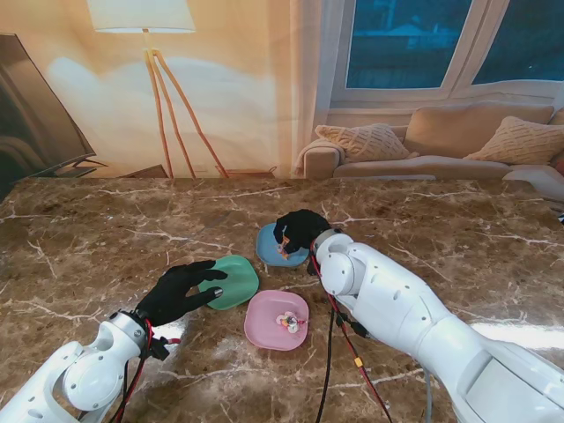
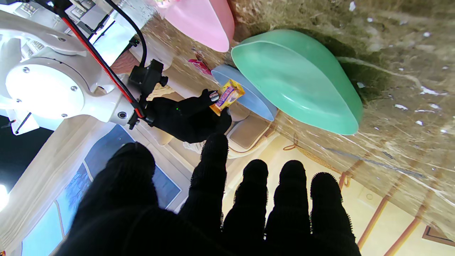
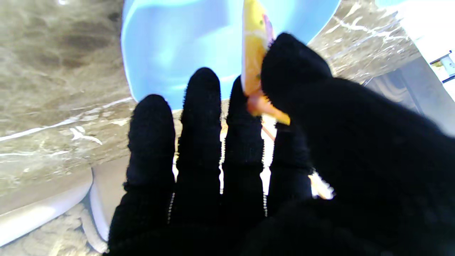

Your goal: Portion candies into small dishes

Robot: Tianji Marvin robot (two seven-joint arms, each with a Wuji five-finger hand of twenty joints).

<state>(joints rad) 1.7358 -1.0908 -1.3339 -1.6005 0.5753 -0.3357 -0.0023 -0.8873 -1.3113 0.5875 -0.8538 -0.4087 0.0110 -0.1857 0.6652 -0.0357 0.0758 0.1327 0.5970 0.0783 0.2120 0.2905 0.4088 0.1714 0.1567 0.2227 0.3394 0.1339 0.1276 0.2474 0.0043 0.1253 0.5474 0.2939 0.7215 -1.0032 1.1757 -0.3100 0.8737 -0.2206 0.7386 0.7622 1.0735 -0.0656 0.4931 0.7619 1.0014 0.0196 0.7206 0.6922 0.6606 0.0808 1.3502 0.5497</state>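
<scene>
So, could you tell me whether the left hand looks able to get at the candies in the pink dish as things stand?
Probably yes: the left hand is open at the green dish, with the pink dish just right of it and nothing between.

White glossy arms w/ red + black cables, black knit-gloved left hand (image 1: 181, 292) & right hand (image 1: 300, 231).

The right arm (image 1: 414, 317) reaches forward from the bottom right corner, its white shell bent at the wrist. The black-gloved right hand (image 1: 300, 231) hangs palm down, thumb (image 3: 295, 67) pressed toward the fingers (image 3: 202, 106) in a pinch on a candy (image 3: 254, 53). The left arm (image 1: 79, 374) rises from the bottom left corner. The left hand (image 1: 181, 293), also gloved in black, is flat and palm down, fingers (image 2: 291, 192) straight and slightly spread, holding nothing.
</scene>
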